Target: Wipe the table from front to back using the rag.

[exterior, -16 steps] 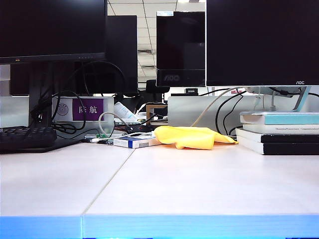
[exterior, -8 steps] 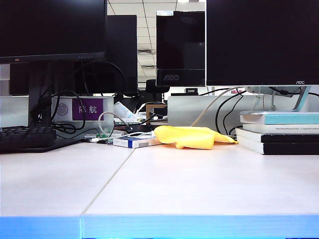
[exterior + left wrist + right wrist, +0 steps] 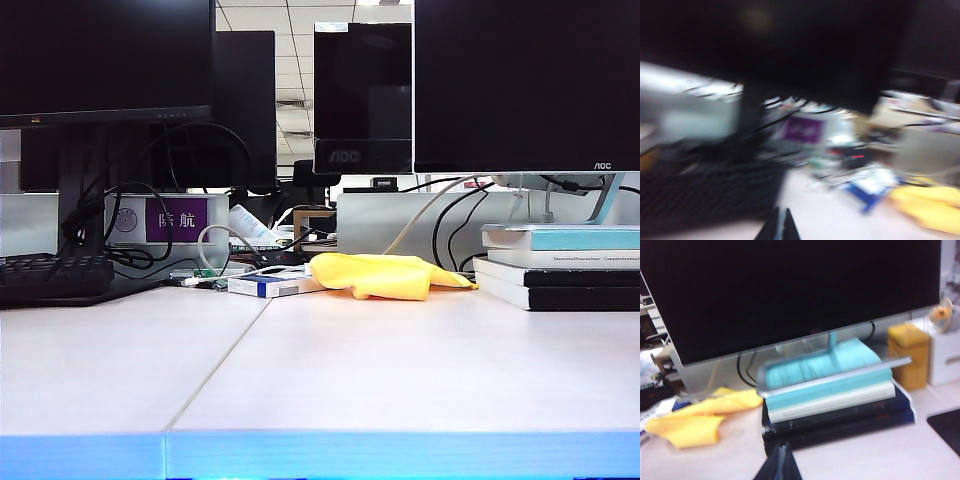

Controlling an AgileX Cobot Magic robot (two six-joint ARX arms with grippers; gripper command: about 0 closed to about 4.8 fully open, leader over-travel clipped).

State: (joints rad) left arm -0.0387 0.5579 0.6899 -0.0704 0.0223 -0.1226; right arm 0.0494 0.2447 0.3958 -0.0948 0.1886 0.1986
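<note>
The yellow rag (image 3: 375, 275) lies crumpled at the back of the pale table (image 3: 400, 370), between a small box and a stack of books. Neither arm shows in the exterior view. In the blurred left wrist view, my left gripper (image 3: 780, 214) is shut and empty above the table (image 3: 825, 215), with the rag (image 3: 930, 202) well off to one side and a keyboard on the other. My right gripper (image 3: 783, 447) is also shut and empty, pointing at the book stack, and the rag (image 3: 695, 422) lies apart from it beside the books.
A white-and-blue box (image 3: 265, 286) sits left of the rag. Stacked books (image 3: 560, 265) stand at the back right, a black keyboard (image 3: 55, 275) at the back left. Monitors (image 3: 525, 85), cables and a power strip (image 3: 160, 218) line the back. A yellow tin (image 3: 909, 355) stands beside the books.
</note>
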